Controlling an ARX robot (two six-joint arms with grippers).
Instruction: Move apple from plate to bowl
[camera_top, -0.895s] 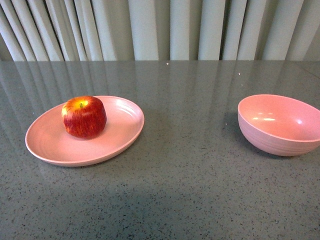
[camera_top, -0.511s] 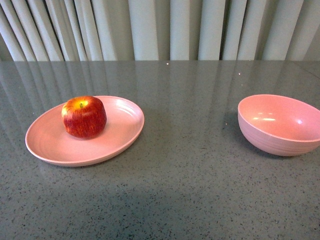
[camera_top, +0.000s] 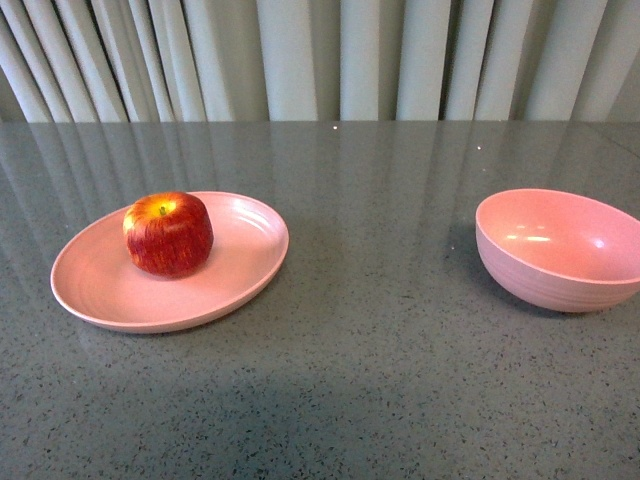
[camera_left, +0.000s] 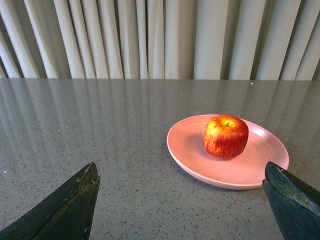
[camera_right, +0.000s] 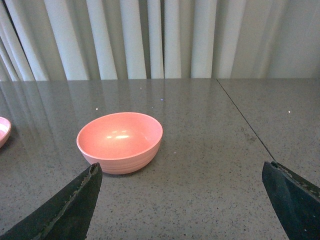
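Note:
The red apple (camera_top: 168, 233) with a yellow patch at its stem sits upright on the shallow pink plate (camera_top: 245, 262) at the left of the grey table. The deep pink bowl (camera_top: 556, 248) stands empty at the right. Neither arm shows in the front view. In the left wrist view the apple (camera_left: 225, 137) on the plate (camera_left: 190, 152) lies ahead of my open, empty left gripper (camera_left: 181, 172), nearer one fingertip (camera_left: 285, 187). In the right wrist view the bowl (camera_right: 120, 142) lies ahead of my open, empty right gripper (camera_right: 181, 172), nearer one fingertip (camera_right: 82, 192).
Pale pleated curtains (camera_top: 320, 60) hang behind the table's far edge. A thin seam (camera_right: 245, 120) runs across the grey speckled tabletop beside the bowl. The plate's rim just shows at the edge of the right wrist view (camera_right: 3, 131).

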